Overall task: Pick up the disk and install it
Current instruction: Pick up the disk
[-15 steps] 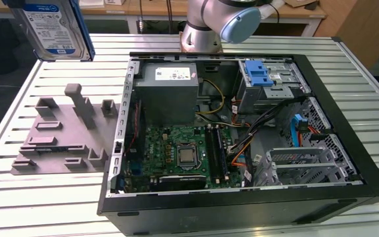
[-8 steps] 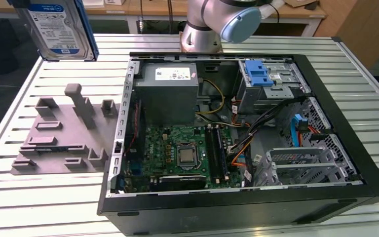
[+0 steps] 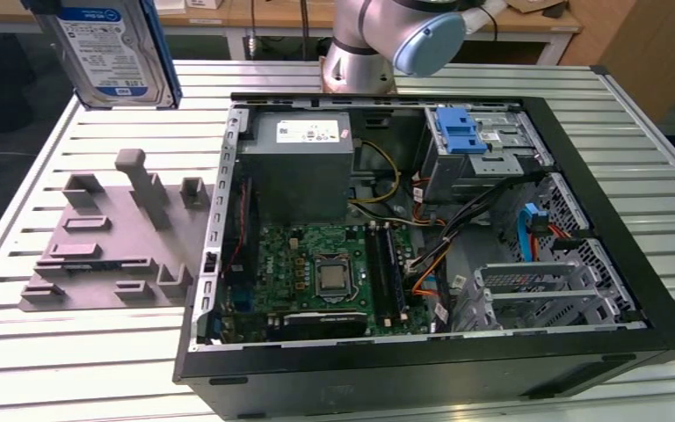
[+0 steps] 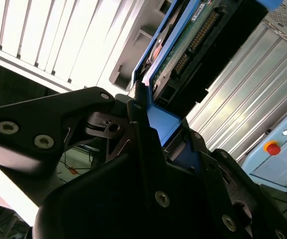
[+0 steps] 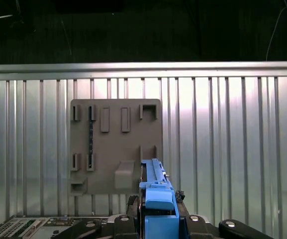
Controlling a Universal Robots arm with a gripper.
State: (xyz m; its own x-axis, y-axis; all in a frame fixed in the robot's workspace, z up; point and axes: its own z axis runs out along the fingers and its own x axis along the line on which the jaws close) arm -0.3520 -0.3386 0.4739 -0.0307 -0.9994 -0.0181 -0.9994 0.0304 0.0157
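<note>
Fig.: gripper (image 4: 160,124) clenched on the disk (image 3: 115,48) by its blue frame edge. Disk aloft over tabletop (image 3: 56,352) corner, exterior view's left, beyond grey fixture (image 3: 109,237). Risk: narrow edge grip, so disk may pivot/slip and snag PC case (image 3: 619,264) wall.

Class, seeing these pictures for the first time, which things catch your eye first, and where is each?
The open computer case lies on the slatted table, its green motherboard exposed, in the middle of the exterior view. At that view's upper left the disk hangs in the air near the grey fixture; in the second wrist view the gripper is shut on its blue carrier frame.
</note>
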